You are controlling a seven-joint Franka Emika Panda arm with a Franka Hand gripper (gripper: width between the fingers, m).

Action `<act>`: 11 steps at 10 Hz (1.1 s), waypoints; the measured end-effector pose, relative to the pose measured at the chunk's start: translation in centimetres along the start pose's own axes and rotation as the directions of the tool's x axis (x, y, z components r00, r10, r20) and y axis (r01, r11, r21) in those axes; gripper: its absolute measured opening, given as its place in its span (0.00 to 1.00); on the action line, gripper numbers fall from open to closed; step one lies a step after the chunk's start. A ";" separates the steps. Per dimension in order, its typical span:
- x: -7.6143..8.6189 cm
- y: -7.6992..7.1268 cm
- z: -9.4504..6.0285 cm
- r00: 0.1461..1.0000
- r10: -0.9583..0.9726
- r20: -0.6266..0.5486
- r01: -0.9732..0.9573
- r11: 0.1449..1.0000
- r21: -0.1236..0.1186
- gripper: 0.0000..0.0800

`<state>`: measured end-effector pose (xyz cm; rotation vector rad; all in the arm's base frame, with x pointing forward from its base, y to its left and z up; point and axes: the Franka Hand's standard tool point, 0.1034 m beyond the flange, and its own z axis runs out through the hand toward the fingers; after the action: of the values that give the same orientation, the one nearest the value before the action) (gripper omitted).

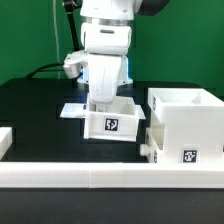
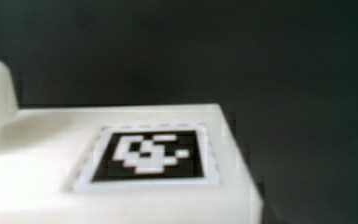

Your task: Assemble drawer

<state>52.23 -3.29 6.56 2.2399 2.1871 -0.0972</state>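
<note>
end effector (image 1: 103, 100) inside tray (image 1: 112, 122) | housing (image 1: 185, 126) beside

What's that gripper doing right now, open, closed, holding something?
Gripper: down inside the small white tray; its fingers are nearly closed there, holding the tray by its wall.

black table (image 1: 30, 110), long white rail (image 1: 100, 177), perhaps green backdrop (image 1: 190, 40)

The black table (image 1: 30, 110) carries the housing (image 1: 185, 124) and the rail (image 1: 100, 176); the gripper holds a tagged tray above it.
</note>
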 end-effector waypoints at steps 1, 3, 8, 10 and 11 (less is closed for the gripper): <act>0.6 0.7 -0.2 1.000 0.001 -0.002 -0.001 1.000 -0.015 0.05; 1.0 1.2 -0.3 1.000 0.009 -0.008 -0.010 0.999 -0.038 0.05; 1.1 1.2 0.1 1.000 0.010 -0.014 -0.011 0.998 -0.061 0.05; 1.4 1.8 0.1 1.000 0.009 -0.015 -0.010 0.998 -0.067 0.05; 1.4 1.9 0.1 1.000 0.009 -0.015 -0.010 0.998 -0.067 0.05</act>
<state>54.14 -1.97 6.31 2.2227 2.1527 -0.0071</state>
